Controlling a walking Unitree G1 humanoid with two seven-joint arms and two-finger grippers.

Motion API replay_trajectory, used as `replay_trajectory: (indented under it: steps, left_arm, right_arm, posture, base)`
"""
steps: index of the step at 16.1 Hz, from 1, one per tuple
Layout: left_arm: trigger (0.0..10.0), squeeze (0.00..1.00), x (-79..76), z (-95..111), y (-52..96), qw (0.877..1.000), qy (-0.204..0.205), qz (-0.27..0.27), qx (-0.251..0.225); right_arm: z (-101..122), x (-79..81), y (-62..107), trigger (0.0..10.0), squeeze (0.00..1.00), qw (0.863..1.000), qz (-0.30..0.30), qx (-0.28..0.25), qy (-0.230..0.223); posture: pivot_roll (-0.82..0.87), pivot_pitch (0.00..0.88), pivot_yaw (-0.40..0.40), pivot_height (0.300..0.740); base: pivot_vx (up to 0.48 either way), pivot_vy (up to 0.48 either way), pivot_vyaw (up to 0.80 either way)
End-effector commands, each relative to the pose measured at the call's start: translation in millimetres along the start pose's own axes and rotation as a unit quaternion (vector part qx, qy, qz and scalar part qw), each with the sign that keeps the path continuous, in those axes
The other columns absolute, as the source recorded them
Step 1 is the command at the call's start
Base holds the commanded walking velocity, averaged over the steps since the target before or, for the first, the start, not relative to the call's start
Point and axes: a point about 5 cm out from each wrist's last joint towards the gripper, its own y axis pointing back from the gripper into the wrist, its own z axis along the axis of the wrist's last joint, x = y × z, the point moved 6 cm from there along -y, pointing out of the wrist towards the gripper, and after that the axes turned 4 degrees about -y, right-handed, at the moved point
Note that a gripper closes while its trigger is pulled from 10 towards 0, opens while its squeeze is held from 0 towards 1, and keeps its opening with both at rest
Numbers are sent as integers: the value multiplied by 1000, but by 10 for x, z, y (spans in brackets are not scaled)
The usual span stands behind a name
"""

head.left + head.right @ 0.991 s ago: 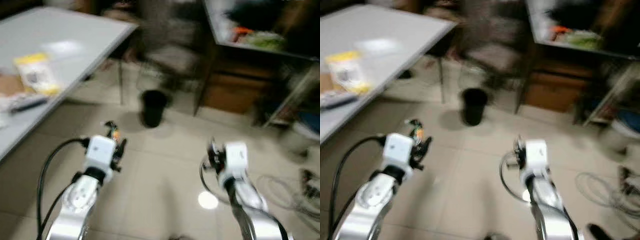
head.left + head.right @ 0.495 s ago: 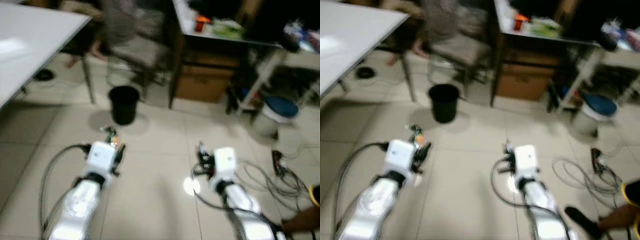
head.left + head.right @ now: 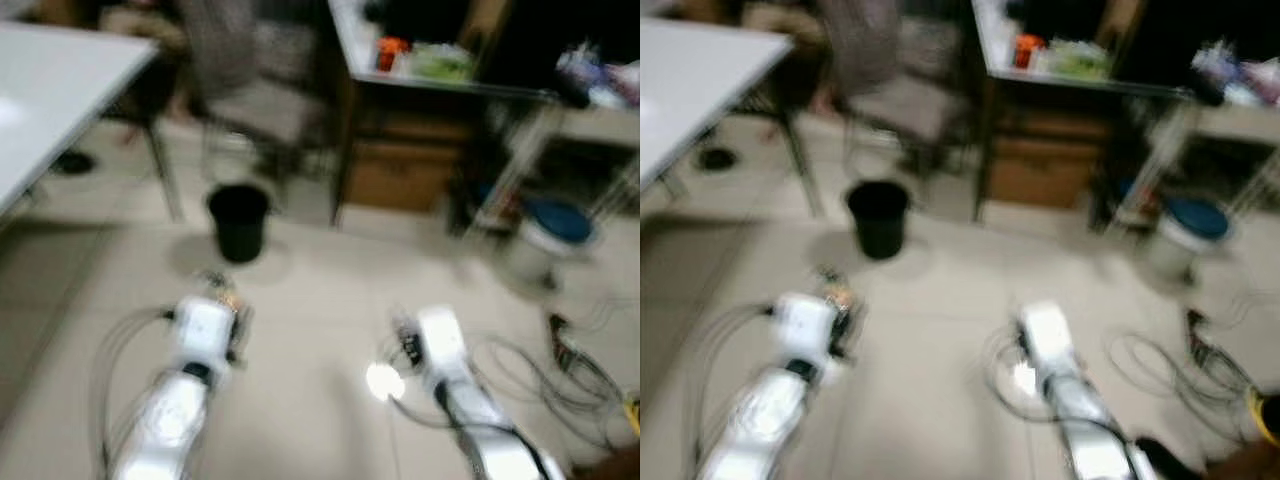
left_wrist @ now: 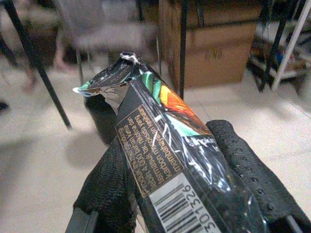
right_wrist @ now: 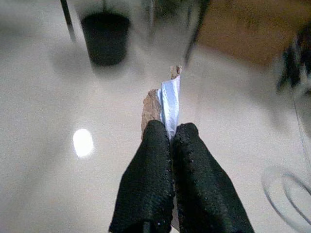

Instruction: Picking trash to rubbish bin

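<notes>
Both hands were loaded: the left gripper had its fingers pinched on a glossy dark tobacco packet, crinkled foil with orange and green print and a barcode panel, its torn top flaring above the fingertips. The right gripper was clamped tight on a thin flat scrap, silvery-white on one face and brownish on the other, a narrow strip poking past the pebbled rubber pads. The rubbish bin, a small round black tub, sat on the pale tiled floor ahead and slightly to the robot's left, just beside the leg of a white table, with a chair behind it. The head views were blurred, so the robot looked to be on the move. The risks, as I judged them: that slick foil could slide out of the left grip, the thin scrap could flutter wide of the narrow mouth if released too high or too early, and the loose cables coiled on the floor to the right could snag a foot.
</notes>
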Motion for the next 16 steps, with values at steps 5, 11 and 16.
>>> replay_trajectory:
  steps: [5,11,16]
  left_arm:
    - [10000,0,65,-670,133,996,11,20,87]
    - [10000,0,-10,-647,58,997,0,2,73]
    - [10000,0,-123,-620,-39,997,-20,-29,67]
  right_arm:
    - [-156,135,-145,10000,0,1000,17,15,0]
    - [-277,141,-150,10000,0,1000,7,22,-20]
    - [-312,129,-143,10000,0,999,2,17,-27]
  posture:
    - [69,65,-121,740]
    - [74,66,-113,740]
    - [63,62,-95,740]
  base:
    - [363,0,800]
    - [367,0,400]
    - [368,0,0]
